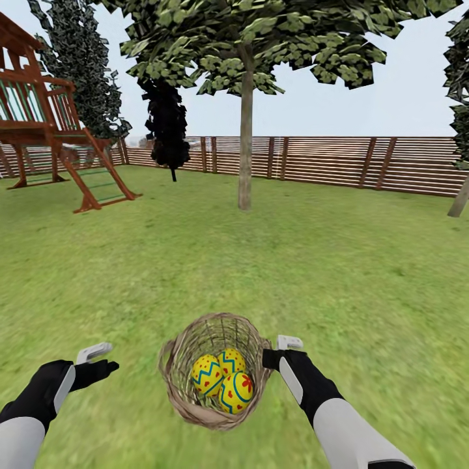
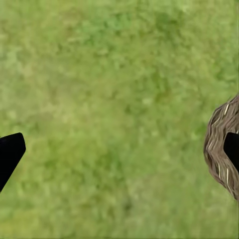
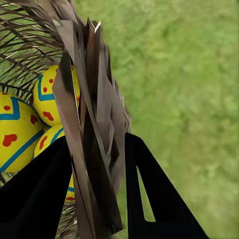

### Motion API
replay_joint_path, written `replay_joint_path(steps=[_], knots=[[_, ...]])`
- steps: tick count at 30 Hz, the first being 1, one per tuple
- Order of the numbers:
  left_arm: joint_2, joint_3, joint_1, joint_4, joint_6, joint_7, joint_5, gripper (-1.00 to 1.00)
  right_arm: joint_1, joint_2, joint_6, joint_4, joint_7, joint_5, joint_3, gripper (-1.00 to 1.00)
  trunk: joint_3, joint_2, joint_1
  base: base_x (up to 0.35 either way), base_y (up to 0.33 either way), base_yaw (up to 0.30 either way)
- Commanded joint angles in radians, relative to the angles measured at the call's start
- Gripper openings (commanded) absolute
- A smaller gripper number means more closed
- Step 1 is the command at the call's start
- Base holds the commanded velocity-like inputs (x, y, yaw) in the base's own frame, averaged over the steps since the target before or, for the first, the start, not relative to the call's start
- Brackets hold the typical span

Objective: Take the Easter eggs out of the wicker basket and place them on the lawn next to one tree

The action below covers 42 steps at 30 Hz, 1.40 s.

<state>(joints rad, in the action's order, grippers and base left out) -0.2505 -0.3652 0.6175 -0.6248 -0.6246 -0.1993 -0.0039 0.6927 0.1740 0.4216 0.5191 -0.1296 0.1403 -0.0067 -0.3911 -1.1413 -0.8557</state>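
Note:
The wicker basket [image 1: 177, 384] is held up off the lawn [image 1: 326, 273] just in front of me, holding three yellow Easter eggs [image 1: 207, 374] [image 1: 231, 360] [image 1: 236, 393] with blue zigzags and red marks. My right gripper [image 1: 277, 350] is at the basket's right rim; in the right wrist view its fingers [image 3: 149, 199] straddle the woven wall [image 3: 89, 99], one inside beside the eggs [image 3: 15, 134], one outside, shut on it. My left gripper [image 1: 109, 357] hangs open over bare grass to the basket's left, apart from the basket [image 2: 219, 149]. A tree [image 1: 245, 130] with a pale trunk stands straight ahead.
A red-brown play tower [image 1: 45, 111] stands far left, with tall dark trees [image 1: 167, 127] behind it. A slatted wooden fence [image 1: 339, 163] closes off the back. Another trunk [image 1: 459, 198] leans at the right edge. Open grass lies between the basket and the tree.

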Motion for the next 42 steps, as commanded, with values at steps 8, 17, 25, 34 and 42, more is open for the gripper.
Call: replay_joint_path(steps=[8,17,25,34,42], knots=[[0.000,-0.004,0.001,-0.001,-0.006,-0.005,-0.001,1.00,0.001,0.001,0.003,0.002,-0.006,0.015,-0.001,-1.00,-0.001,-0.001,-0.001,0.326,0.000,0.000],[0.000,-0.004,0.001,-0.001,-0.006,-0.005,-0.001,1.00,0.001,0.001,0.003,0.002,-0.005,0.015,-0.001,-1.00,-0.001,-0.001,-0.001,0.326,0.000,0.000],[0.000,-0.004,0.001,-0.001,-0.006,-0.005,-0.001,1.00,0.001,0.001,0.003,0.002,-0.005,0.015,-0.001,-1.00,-0.001,-0.001,-0.001,0.326,0.000,0.000],[0.000,-0.004,0.001,-0.001,-0.006,-0.005,-0.001,1.00,0.001,0.001,0.002,0.002,-0.005,0.015,-0.001,-1.00,-0.001,-0.001,-0.001,0.326,0.000,0.000],[0.000,-0.003,0.001,-0.001,-0.006,-0.005,-0.001,1.00,0.001,0.001,0.002,0.002,-0.005,0.015,-0.001,-1.00,-0.001,-0.001,-0.001,0.326,0.000,0.000]])
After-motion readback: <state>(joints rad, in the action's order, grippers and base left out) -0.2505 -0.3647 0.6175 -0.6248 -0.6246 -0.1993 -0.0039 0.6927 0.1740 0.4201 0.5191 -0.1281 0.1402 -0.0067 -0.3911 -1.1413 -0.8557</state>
